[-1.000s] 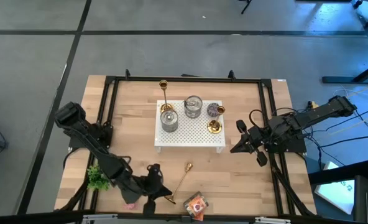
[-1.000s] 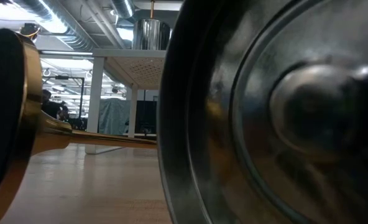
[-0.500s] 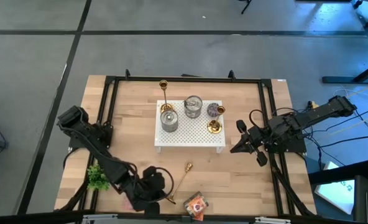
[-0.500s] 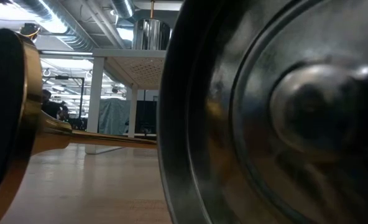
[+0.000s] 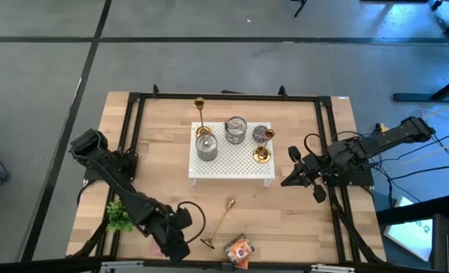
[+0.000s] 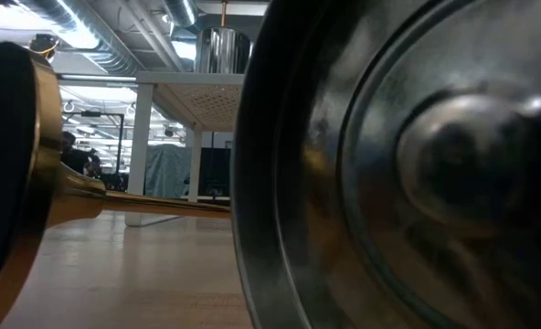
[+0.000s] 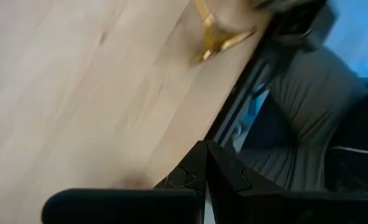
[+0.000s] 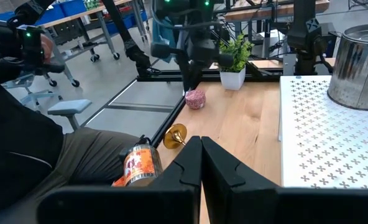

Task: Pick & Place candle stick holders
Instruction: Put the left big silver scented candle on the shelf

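One candle stick holder (image 5: 219,222) lies flat on the table (image 5: 300,208) near its front edge, just beside the left gripper (image 5: 177,241) with clenched jaws, while others stand on the white stand (image 5: 240,161) mid-table; the right gripper (image 5: 294,176), jaws clenched, waits at the right edge.

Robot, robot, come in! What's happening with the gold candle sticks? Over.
Left pincer shut, empty, beside the fallen candle stick holder. Right pincer shut, waiting at the right edge. Orange jar lies close by.
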